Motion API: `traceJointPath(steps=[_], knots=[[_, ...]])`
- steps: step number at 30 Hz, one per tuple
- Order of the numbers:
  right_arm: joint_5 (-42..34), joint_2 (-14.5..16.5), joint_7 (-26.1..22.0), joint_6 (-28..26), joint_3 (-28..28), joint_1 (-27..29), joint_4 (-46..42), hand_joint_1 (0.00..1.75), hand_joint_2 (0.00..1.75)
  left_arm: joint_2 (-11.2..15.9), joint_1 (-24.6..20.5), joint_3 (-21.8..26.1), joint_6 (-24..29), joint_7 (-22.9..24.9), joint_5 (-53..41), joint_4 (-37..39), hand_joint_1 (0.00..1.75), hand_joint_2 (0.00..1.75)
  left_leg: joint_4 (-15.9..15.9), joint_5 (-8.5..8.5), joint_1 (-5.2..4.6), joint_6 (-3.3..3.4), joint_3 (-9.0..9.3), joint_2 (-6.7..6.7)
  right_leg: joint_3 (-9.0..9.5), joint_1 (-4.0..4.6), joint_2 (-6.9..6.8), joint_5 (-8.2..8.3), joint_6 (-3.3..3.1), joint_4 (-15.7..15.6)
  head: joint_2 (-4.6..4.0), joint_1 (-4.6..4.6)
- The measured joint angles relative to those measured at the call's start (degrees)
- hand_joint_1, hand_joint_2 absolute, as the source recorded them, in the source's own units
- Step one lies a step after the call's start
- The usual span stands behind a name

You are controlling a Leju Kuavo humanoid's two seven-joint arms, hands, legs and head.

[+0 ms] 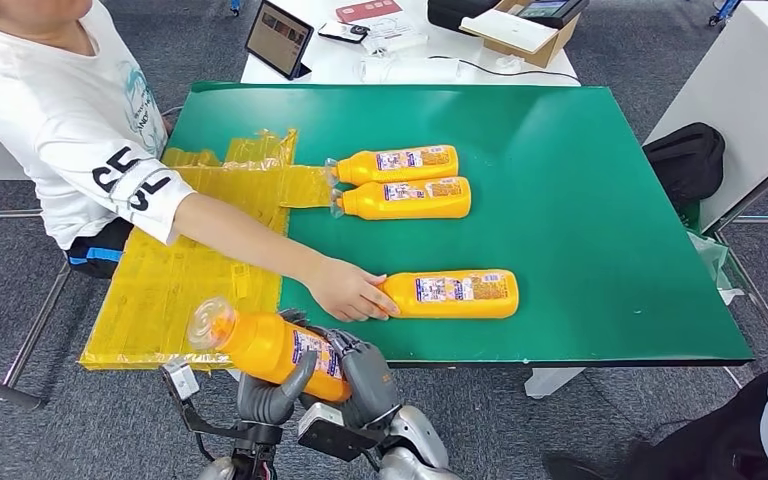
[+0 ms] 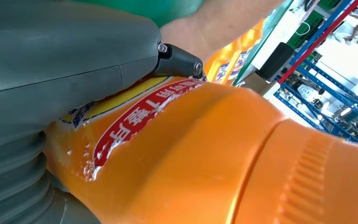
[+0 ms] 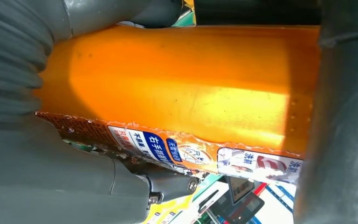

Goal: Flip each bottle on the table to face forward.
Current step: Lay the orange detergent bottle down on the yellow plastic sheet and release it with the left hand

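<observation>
While both robot hands clasp it, an orange bottle [image 1: 270, 345] hangs at lower left of the frame, off the tabletop's [image 1: 580, 180] near edge.
Left hand [image 1: 272, 392] and right hand [image 1: 363, 368] grip its body; a person's hand [image 1: 348, 290] touches another bottle [image 1: 452, 293]; two more [image 1: 400, 181] lie farther back, side by side.

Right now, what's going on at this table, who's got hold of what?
The robot holds one orange bottle off the near edge of the green table, gripped between its left hand and right hand, cap pointing to its left. A person's hand rests on the cap end of a second bottle lying near the front edge. Two more bottles lie side by side farther back, labels up, beside yellow plastic sheeting.
</observation>
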Motion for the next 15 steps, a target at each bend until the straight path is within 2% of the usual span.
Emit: traceJointPath(steps=[3,4,5,7,8,9,12,15], knots=[[-0.04,0.13,0.00,-0.53,0.01,-0.02,0.19,1.75,1.75,0.00,-0.03,0.05,-0.08,0.00,0.14,-0.02,1.75,1.75,0.00,0.00,0.00,0.00,0.00,0.00,0.00,0.00,0.00,0.00,0.00,0.00,0.00,0.01],[-0.06,0.16,0.00,-0.66,0.01,-0.02,0.21,1.55,1.75,0.00,-0.04,0.05,-0.09,0.00,0.16,-0.03,1.75,1.75,0.00,0.00,0.00,0.00,0.00,0.00,0.00,0.00,0.00,0.00,0.00,0.00,0.00,0.01],[-0.08,0.20,0.00,-0.70,0.01,-0.02,0.23,1.11,1.75,0.00,-0.05,0.05,-0.09,0.00,0.20,-0.04,1.75,1.75,0.00,0.00,0.00,0.00,0.00,0.00,0.00,0.00,0.00,0.00,0.00,0.00,-0.01,0.01],[-0.21,0.25,-0.01,-0.73,0.02,0.00,0.28,0.24,0.87,0.00,-0.13,0.05,-0.09,0.00,0.25,-0.07,1.75,1.75,0.00,0.00,0.00,0.00,0.00,-0.01,0.01,0.00,0.00,0.00,0.00,0.00,-0.01,0.01],[-0.46,0.29,-0.01,-0.66,0.03,0.03,0.29,0.00,0.44,0.00,-0.18,0.05,-0.09,-0.01,0.25,-0.09,1.75,1.75,0.00,0.00,0.00,0.00,0.00,-0.01,0.01,0.00,0.00,0.00,0.00,0.00,-0.01,0.01],[-0.86,0.33,0.03,-0.43,0.04,0.05,0.31,0.00,0.00,0.00,-0.24,0.04,0.00,-0.10,0.13,-0.14,1.75,1.75,0.00,0.00,0.00,0.00,0.00,-0.01,0.01,-0.01,0.00,0.00,0.00,0.00,0.00,0.01],[-2.47,0.41,0.66,1.50,0.04,0.04,0.20,0.00,0.00,0.00,-0.32,-0.01,1.90,-1.30,-1.71,-0.52,1.75,1.75,0.00,0.00,0.00,0.00,-0.01,-0.01,0.01,0.00,0.00,0.00,0.00,0.00,0.00,0.00],[-3.79,0.39,1.49,3.87,0.00,0.13,-0.77,0.00,0.00,-0.02,-0.48,0.01,6.21,-3.95,-5.28,-1.48,1.75,1.75,0.00,0.00,0.00,0.00,-0.01,-0.01,0.00,0.00,0.00,0.01,0.00,0.00,0.00,0.00]])
